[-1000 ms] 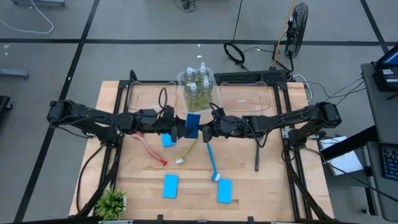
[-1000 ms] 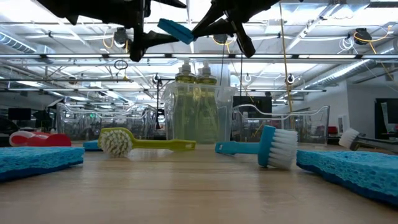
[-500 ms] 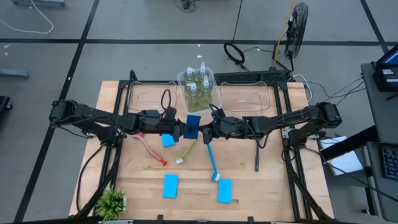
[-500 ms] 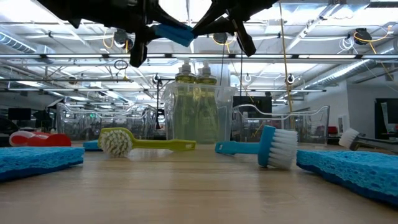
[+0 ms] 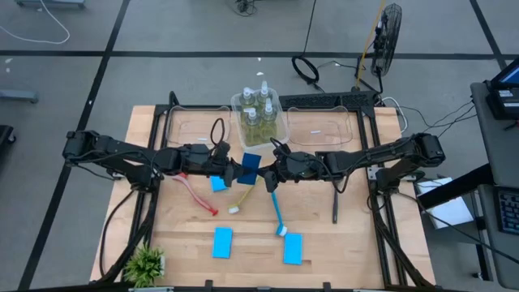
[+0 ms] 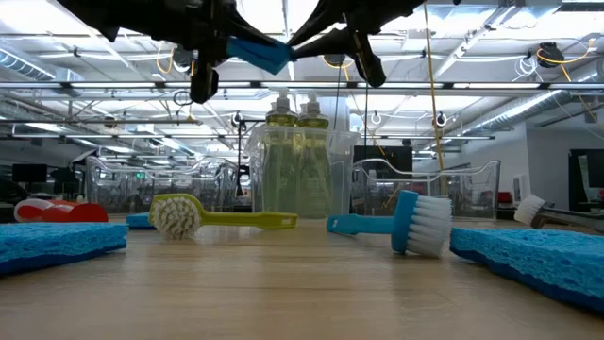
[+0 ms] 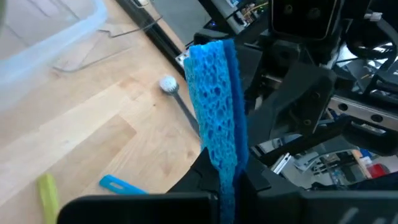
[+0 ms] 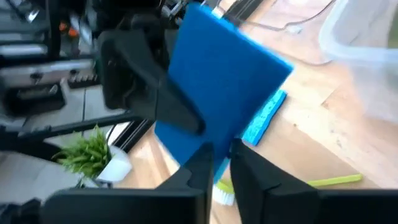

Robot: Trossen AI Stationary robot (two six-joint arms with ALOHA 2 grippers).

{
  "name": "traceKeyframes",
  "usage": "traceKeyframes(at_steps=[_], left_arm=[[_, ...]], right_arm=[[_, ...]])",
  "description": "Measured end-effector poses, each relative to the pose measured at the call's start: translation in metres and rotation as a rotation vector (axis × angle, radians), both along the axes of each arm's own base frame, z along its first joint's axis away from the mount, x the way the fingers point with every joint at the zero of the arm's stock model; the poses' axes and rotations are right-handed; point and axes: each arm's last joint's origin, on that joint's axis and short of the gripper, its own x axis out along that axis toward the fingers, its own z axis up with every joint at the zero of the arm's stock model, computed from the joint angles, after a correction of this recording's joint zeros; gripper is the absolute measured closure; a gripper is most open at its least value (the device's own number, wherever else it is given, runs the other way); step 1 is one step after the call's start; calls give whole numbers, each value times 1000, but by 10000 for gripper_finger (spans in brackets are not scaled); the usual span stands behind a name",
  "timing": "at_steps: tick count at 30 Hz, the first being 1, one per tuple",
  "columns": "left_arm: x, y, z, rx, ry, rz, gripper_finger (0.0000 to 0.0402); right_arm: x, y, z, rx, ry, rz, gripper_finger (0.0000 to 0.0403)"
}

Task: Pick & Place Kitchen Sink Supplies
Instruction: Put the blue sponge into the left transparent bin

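Note:
A blue sponge (image 5: pixel 250 167) hangs in the air over the middle of the table, between my two grippers. My left gripper (image 5: pixel 237 171) reaches it from the table's left and is shut on it. My right gripper (image 5: pixel 264 172) meets it from the right, its fingers at the sponge's lower corner. The left wrist view shows the sponge (image 7: pixel 217 106) edge-on. The right wrist view shows its broad face (image 8: pixel 217 81). Several pump bottles (image 5: pixel 259 113) stand in a clear bin at the far middle. My left gripper pinches the sponge's near edge (image 7: pixel 229 180) between its two fingers, across its thickness. The fingers come roughly level from the table's left. The sponge stands out beyond them, tilted and lifted clear of the table. My right gripper has the sponge's lower corner (image 8: pixel 208 140) between its two fingers (image 8: pixel 239 163), which stand a narrow gap apart. It comes roughly level from the table's right. Whether both fingers still press the corner, I cannot tell.
On the table lie three more blue sponges (image 5: pixel 219 182) (image 5: pixel 222 242) (image 5: pixel 293 248). Brushes lie there too: red (image 5: pixel 195 195), yellow-green (image 5: pixel 243 196), blue (image 5: pixel 277 212), dark grey (image 5: pixel 335 203). Clear bins (image 5: pixel 195 126) (image 5: pixel 324 126) flank the bottles. A plant (image 5: pixel 146 264) stands near left.
My left gripper has shut on the sponge's left end, taking hold where its fingers stood wide open a second ago. The sponge has turned a little between the two grippers and stays lifted clear.

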Motion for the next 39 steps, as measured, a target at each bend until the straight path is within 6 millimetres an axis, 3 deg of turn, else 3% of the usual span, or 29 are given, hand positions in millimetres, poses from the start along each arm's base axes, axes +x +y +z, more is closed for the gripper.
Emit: traceKeyframes(at_steps=[5, 10, 14, 23, 27, 39], left_arm=[[-14, 4, 4, 11, 72, 48, 392], [-43, 12, 16, 37, 134, 174, 392], [-73, 22, 27, 42, 162, 318, 393], [-130, 46, 23, 73, 362, 666, 393], [-138, 61, 20, 106, 432, 747, 393], [-143, 116, -6, 43, 697, 725, 393]], right_arm=[[0, 1, 0, -32, 11, 55, 307], [-2, 3, 3, -42, 4, 145, 282], [-2, 4, 2, -57, 9, 163, 278], [-2, 3, 4, -78, -2, 170, 284], [-2, 3, 4, -84, -2, 173, 282], [-2, 3, 4, -78, -2, 170, 282]])
